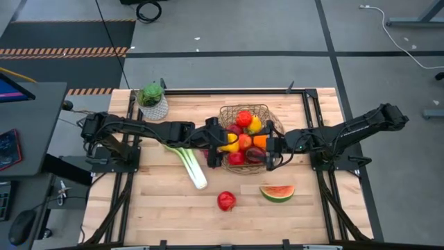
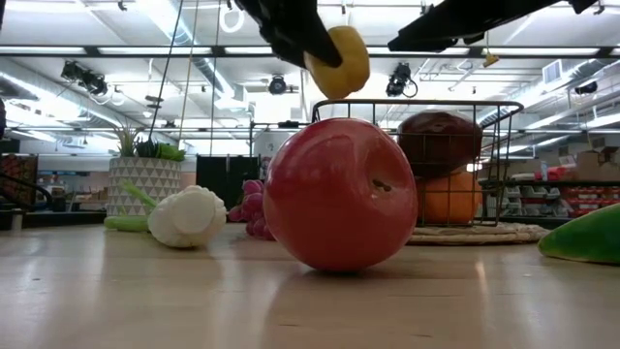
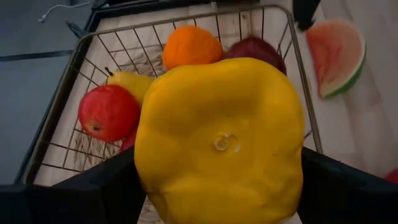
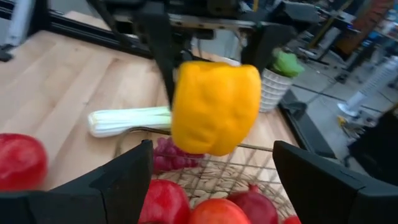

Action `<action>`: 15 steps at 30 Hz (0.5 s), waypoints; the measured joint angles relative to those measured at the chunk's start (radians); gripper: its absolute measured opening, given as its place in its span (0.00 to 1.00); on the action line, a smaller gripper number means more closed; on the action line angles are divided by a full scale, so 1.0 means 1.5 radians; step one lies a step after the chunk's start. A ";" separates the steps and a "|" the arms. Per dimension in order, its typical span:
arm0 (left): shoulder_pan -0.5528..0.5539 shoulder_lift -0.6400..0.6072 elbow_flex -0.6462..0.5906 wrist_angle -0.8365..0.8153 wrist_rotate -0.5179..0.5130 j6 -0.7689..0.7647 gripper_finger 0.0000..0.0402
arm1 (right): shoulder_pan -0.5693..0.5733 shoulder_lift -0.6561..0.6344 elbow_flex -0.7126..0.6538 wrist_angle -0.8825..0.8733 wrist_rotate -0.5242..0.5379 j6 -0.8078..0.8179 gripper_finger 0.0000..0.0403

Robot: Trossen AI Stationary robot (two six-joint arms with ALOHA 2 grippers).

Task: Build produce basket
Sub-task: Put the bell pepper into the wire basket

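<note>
From my seat, the potted plant (image 1: 152,101) sits at the far left edge, the leek (image 1: 190,165) just right of it. My left gripper (image 1: 220,147) is clamped on the yellow pepper (image 1: 229,144), held above the basket's (image 1: 244,109) near-left rim. My right gripper (image 1: 272,151) hangs spread wide, holding nothing, over the basket's near-right rim — close quarters. The near table is roomy: only an apple (image 1: 226,201) and a watermelon slice (image 1: 277,192). I can read no writing.
</note>
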 joint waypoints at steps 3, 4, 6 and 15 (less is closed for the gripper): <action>0.000 0.000 0.000 0.004 0.000 -0.020 0.82 | 0.000 -0.008 0.000 -0.016 0.035 0.005 0.83; 0.000 0.000 0.000 0.004 0.000 -0.020 0.82 | 0.000 -0.012 0.000 -0.021 0.043 0.005 0.83; 0.002 0.000 0.000 0.009 0.000 -0.024 0.82 | 0.000 -0.022 0.000 -0.034 0.055 0.005 0.83; 0.010 0.043 0.000 0.141 0.000 -0.028 0.82 | 0.000 -0.075 0.000 -0.063 0.058 0.025 0.83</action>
